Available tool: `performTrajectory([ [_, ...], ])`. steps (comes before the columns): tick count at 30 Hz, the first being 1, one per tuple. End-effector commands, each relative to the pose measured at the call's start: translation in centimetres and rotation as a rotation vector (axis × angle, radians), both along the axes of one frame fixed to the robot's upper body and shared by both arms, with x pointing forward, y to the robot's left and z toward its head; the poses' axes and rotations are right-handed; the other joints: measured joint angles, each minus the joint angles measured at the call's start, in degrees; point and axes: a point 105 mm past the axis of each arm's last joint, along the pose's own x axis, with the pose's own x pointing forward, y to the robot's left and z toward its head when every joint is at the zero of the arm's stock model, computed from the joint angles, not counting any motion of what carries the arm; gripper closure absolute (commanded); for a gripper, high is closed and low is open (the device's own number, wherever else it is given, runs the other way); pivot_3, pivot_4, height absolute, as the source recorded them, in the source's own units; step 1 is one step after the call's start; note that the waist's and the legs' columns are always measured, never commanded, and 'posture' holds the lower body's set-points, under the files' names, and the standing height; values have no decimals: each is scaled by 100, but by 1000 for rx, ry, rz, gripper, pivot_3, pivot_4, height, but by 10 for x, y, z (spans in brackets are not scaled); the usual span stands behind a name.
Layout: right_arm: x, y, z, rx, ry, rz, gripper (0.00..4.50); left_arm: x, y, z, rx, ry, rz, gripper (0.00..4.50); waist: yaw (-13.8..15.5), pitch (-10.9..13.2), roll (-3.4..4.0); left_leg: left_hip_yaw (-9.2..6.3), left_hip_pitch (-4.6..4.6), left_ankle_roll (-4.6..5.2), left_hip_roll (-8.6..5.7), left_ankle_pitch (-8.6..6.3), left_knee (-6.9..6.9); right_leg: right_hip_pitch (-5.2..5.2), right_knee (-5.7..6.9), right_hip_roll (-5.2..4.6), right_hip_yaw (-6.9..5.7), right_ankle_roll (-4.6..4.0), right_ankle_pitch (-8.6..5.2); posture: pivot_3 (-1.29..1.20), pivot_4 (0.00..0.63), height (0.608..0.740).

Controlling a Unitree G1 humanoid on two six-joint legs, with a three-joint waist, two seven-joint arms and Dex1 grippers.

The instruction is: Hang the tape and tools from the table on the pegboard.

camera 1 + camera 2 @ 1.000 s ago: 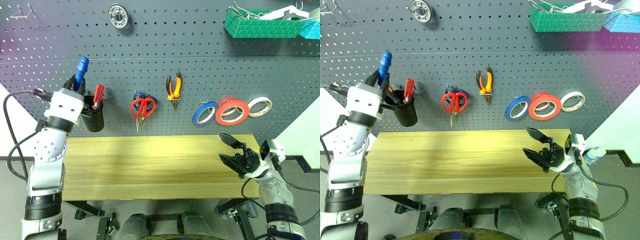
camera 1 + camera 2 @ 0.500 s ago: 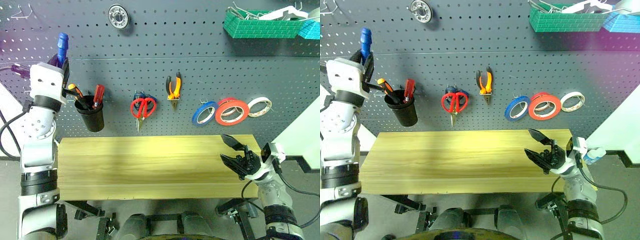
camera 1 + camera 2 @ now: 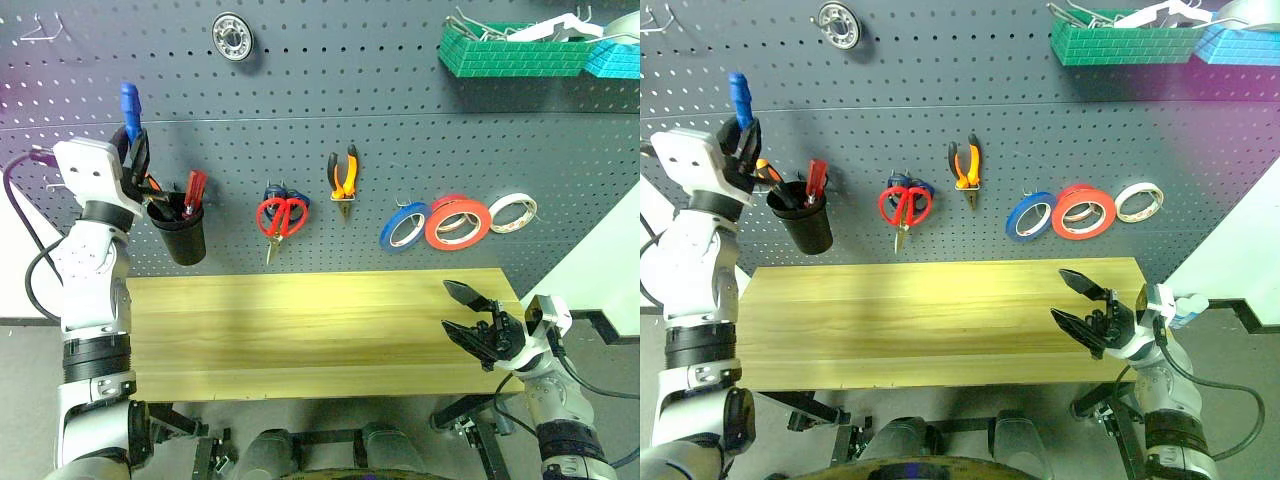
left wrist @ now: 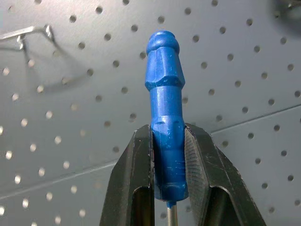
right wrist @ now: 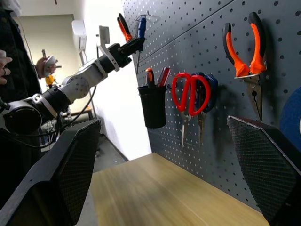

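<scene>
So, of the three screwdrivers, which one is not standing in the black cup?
The blue-handled screwdriver: the left gripper holds it, shut, beside the pegboard, while the orange-handled screwdriver and red-handled screwdriver stand in the black cup.

Place: a workshop or tool room, set up indoors.
Far wall: big dark grey pegboard [image 3: 400,90] full of small holes and metal hooks.
Hanging tools: orange-and-black pliers [image 3: 346,178], red scissors [image 3: 282,216], rolls of tape in blue [image 3: 405,226], red [image 3: 457,222] and white [image 3: 511,211].
Left side: black cup [image 3: 182,232] on the board, stuffed with screwdrivers.
Top right: green basket [image 3: 510,50] hooked up high.
Top left: round metal bearing [image 3: 232,36] on a peg.
Near side: long workbench table [image 3: 300,330] of light yellow wood planks, under the board.
</scene>
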Motion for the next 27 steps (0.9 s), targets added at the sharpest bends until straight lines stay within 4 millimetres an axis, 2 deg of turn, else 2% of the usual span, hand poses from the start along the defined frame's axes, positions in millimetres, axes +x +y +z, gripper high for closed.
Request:
performTrajectory([
  [1, -1, 3, 3, -75, -41, 25, 0, -2, 3, 3, -1, -36, 16, 3985, 0, 4, -7, 0, 11, 0, 0, 0, 0, 11, -1, 0, 0, 0, -1, -107, 24, 734],
  [7, -3, 5, 8, -78, -51, 41, 0, 4, -5, -10, -23, -16, -16, 3985, -1, 6, -11, 1, 18, 2, 0, 1, 2, 18, -1, 0, 0, 1, -1, -113, 31, 734],
  [11, -3, 5, 12, -77, -53, 39, 0, 9, -7, 2, -33, -47, -30, 3985, 7, 7, -13, 0, 15, 2, 1, 1, 2, 17, -3, 1, -1, 2, -2, -117, 33, 734],
  [15, -4, 6, 15, -80, -54, 36, 0, 12, -10, 1, -39, -45, -40, 3985, 15, 9, -15, 0, 15, 2, 1, 1, 3, 19, -5, -1, -2, 2, -1, -122, 33, 734],
  [22, 0, 18, 24, -83, -61, 38, 0, 14, -10, 11, -40, -65, -39, 3985, -6, 11, -17, 0, 11, 2, 1, 1, 1, 13, -5, 0, 1, 4, -3, -120, 32, 734],
  [25, 1, 20, 27, -81, -58, 36, 0, 18, -10, 3, -43, -50, -37, 3985, -2, 11, -18, 0, 11, 2, 1, 1, 1, 14, -6, 0, 1, 4, -3, -118, 33, 734],
  [27, 2, 20, 26, -101, -54, 32, 0, 19, -9, -9, -47, -23, -27, 3985, -4, 13, -18, 0, 11, 2, 1, 1, 1, 14, -8, 0, 1, 5, -3, -125, 39, 734],
])
